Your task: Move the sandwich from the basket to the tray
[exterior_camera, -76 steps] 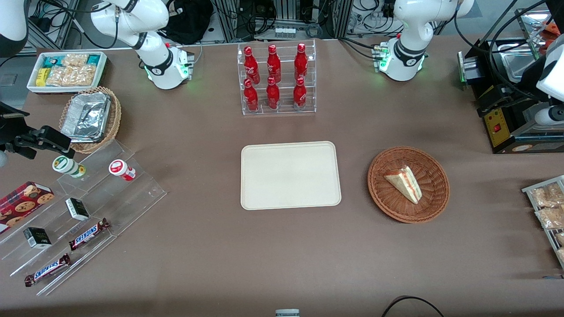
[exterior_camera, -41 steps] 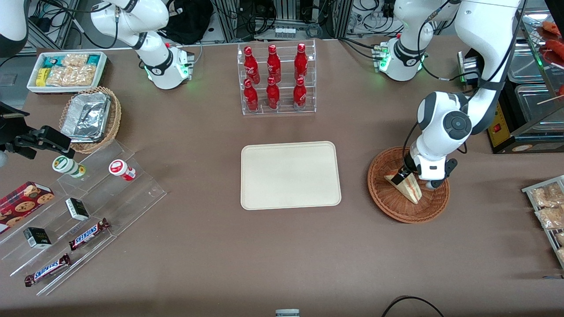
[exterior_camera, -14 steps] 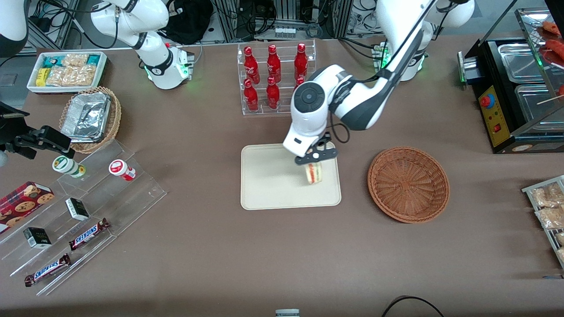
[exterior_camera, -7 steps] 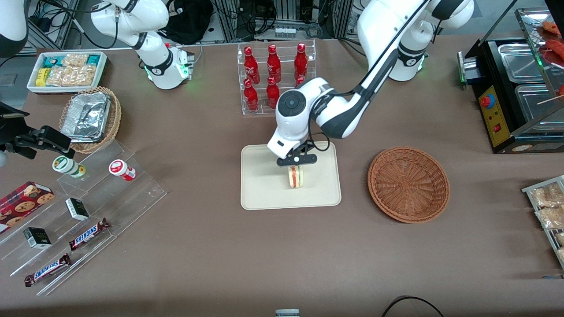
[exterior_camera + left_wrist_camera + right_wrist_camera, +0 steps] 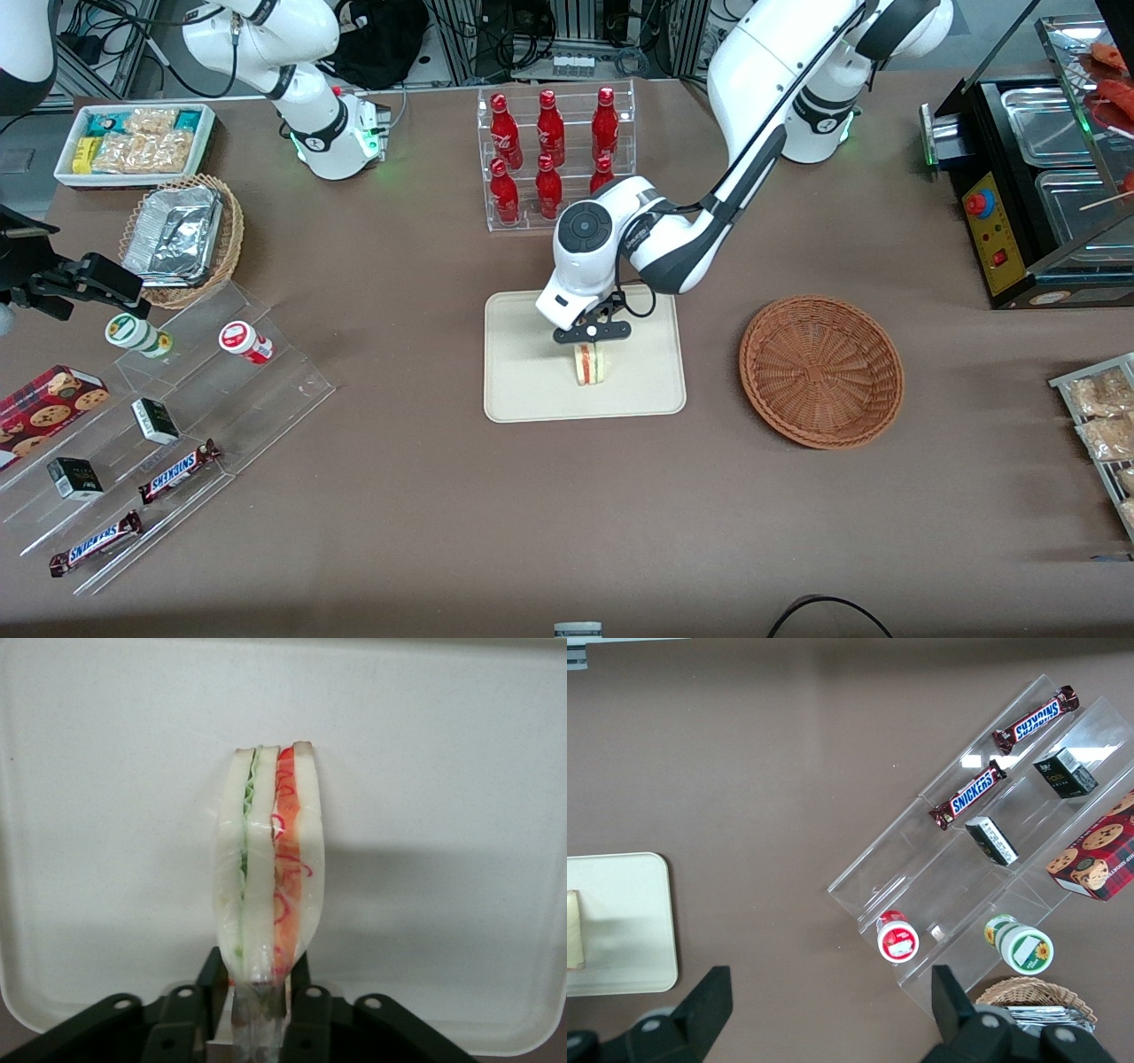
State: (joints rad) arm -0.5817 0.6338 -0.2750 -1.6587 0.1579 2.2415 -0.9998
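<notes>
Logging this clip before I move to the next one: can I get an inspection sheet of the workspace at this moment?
Surface: brown table, no spills seen.
Job's things: sandwich on edge over the tray; basket holds nothing.
Clutter: cola bottle rack, foil-container basket, Snickers bars, cookie box, snack bin.
Grippers: left arm's tool over the tray, shut on the sandwich.
Cables: one loop at the table edge.
Surroundings: steel pans on a black unit.

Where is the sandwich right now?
The sandwich is clamped edge-up in the left arm's hand, over the tray near its middle; the basket sits empty beside the tray.
</notes>
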